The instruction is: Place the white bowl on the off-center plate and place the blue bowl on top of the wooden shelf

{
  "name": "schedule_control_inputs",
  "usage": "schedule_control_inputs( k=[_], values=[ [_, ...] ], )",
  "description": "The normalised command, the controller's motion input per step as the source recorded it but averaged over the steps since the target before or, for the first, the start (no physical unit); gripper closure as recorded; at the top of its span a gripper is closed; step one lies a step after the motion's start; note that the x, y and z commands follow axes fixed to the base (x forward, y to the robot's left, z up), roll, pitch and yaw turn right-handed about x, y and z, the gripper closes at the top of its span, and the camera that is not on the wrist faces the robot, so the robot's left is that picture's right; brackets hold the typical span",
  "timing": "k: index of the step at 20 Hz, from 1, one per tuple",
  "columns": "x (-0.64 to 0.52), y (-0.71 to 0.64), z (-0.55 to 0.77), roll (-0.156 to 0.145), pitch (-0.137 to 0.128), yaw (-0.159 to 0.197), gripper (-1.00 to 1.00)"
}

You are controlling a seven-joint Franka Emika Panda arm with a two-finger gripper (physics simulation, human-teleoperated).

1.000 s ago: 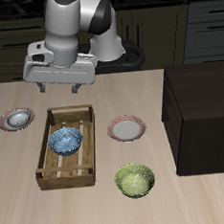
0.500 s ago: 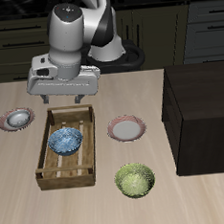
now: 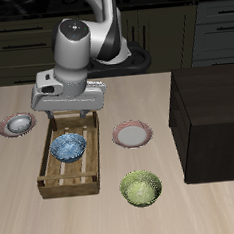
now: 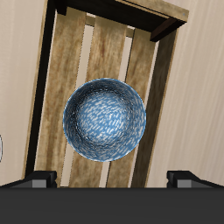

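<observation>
The spread, empty pincer (image 3: 72, 115) hangs above the slatted light-wood crate (image 3: 53, 165), directly over the round blue speckled bowl (image 4: 104, 120) resting inside it.

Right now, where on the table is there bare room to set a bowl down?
Bare tabletop lies along the front edge. The shelf top is bare too. Crowded: the crate holds the blue bowl, under the hand.
</observation>
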Motion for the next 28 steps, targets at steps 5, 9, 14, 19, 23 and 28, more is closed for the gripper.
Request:
schedule_control_inputs(
  k=[5,9,14,19,23,28],
  values=[
    [0.01,0.05,-0.16,0.009,0.020,0.011,-1.00],
    [0.05,0.03,-0.20,-0.003,0.025,0.021,-1.00],
    [0.00,-0.03,-0.15,-0.006,0.014,-0.001,-1.00],
    [0.03,0.03,-0.24,0.007,0.030,-0.001,-1.00],
    [-0.06,0.28,-0.27,0.048,0.020,0.039,-1.00],
    [0.00,0.03,-0.17,0.001,0.016,0.013,-1.00]
  ],
)
